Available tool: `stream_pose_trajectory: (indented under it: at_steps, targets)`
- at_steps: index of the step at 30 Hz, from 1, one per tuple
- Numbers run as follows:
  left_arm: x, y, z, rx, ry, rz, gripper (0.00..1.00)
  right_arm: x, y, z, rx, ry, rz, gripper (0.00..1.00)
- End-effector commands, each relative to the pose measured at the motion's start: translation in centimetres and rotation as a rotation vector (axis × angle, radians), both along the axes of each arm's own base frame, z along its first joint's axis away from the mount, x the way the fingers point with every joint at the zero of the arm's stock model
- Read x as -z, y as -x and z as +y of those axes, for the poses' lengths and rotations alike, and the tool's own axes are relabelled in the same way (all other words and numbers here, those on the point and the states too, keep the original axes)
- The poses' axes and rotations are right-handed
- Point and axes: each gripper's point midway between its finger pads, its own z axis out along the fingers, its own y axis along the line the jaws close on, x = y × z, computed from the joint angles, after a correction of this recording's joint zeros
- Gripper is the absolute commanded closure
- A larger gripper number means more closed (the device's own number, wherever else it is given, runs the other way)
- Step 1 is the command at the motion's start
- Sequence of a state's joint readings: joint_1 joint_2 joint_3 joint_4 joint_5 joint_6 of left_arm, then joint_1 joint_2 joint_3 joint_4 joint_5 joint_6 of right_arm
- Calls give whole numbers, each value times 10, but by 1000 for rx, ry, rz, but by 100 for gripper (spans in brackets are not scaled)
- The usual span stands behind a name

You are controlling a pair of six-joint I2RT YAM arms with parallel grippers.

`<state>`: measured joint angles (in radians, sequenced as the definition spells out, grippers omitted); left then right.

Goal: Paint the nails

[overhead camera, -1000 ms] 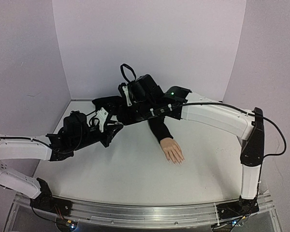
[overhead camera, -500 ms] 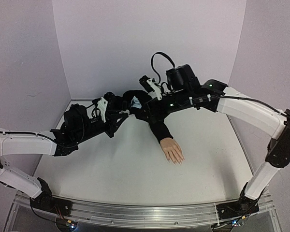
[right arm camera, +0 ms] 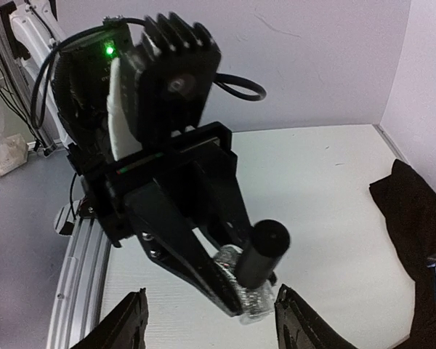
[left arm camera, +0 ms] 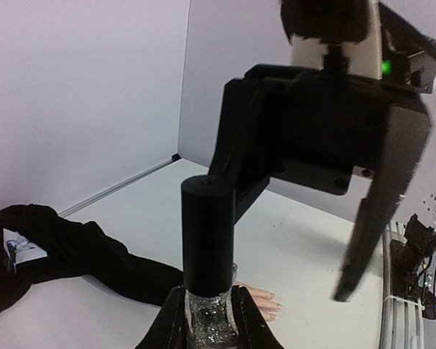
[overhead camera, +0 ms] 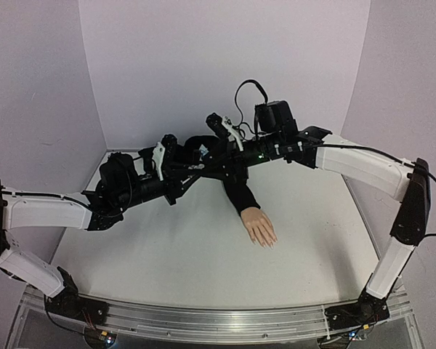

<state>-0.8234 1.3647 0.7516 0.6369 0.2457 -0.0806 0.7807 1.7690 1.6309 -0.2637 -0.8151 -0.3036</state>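
— Between the left gripper (left arm camera: 209, 325)'s fingers (left arm camera: 171, 331), in its own wrist view, we see one small clear bottle (left arm camera: 210, 311) with glitter inside. It is clamped at the body, and its tall black cap (left arm camera: 208, 233) stands upright above them.

— From above we lose that bottle altogether; we make out only a dark tangle where the two grippers meet. What we gain there is the mannequin hand (overhead camera: 259, 226), lying flat on the table (overhead camera: 167, 254). It is well apart from both pairs of fingers and nearer the table's front edge than either.

— And the nails (overhead camera: 266, 243)?

— At its fingertips, pointing away from the grippers, too small for us to count. The left wrist view catches only a sliver of that hand behind the bottle.

— The right gripper (right arm camera: 211, 294)?

— Its two fingers (right arm camera: 127, 327) stand spread wide in its wrist view, gripping nothing. The capped bottle sits ahead of them, between their lines. Whether either finger touches the cap we cannot tell.

— Our tally: two grippers, one bottle, one cap, one mannequin hand, one black sleeve (overhead camera: 238, 190).
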Motion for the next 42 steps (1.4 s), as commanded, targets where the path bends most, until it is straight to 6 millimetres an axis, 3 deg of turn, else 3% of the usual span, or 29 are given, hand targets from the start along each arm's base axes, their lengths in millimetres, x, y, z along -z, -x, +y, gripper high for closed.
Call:
stream_pose_trajectory:
  at_steps: [1,7,11,19,22,24,26,29,32,35,38,42]
  targets:
    - [-44,-3,-3,10,111,-84,100,-36,-23,11,41,-132,-29,51]
    - [-50,-15,-7,-28,123,-106,100,-35,-48,11,202,-233,19,58]
    - [-51,-16,-12,-8,112,-109,100,-36,-40,15,149,-260,65,61]
    - [-53,-23,-20,-7,119,-105,100,-28,-43,16,161,-255,86,74]
    - [-53,-26,-23,-1,119,-104,100,-27,-44,14,184,-256,87,82]
    - [-54,-30,-25,-12,117,-101,100,-25,-48,10,225,-253,78,93]
    - [-54,-35,-26,-35,113,-100,100,-22,-59,4,311,-247,78,100]
    - [-58,-52,-29,-124,125,-106,100,-8,-83,-7,535,-217,54,100]
    - [-57,-77,-32,-259,123,-118,100,5,-112,-40,949,-131,-96,100]
    - [-59,-97,-36,-340,135,-137,100,0,-119,-78,1298,-83,-224,100]
    - [-63,-106,-39,-373,159,-147,100,-5,-112,-84,1344,-83,-202,98]
    - [-65,-109,-46,-357,190,-141,100,-8,-105,-85,1332,-67,-148,76]
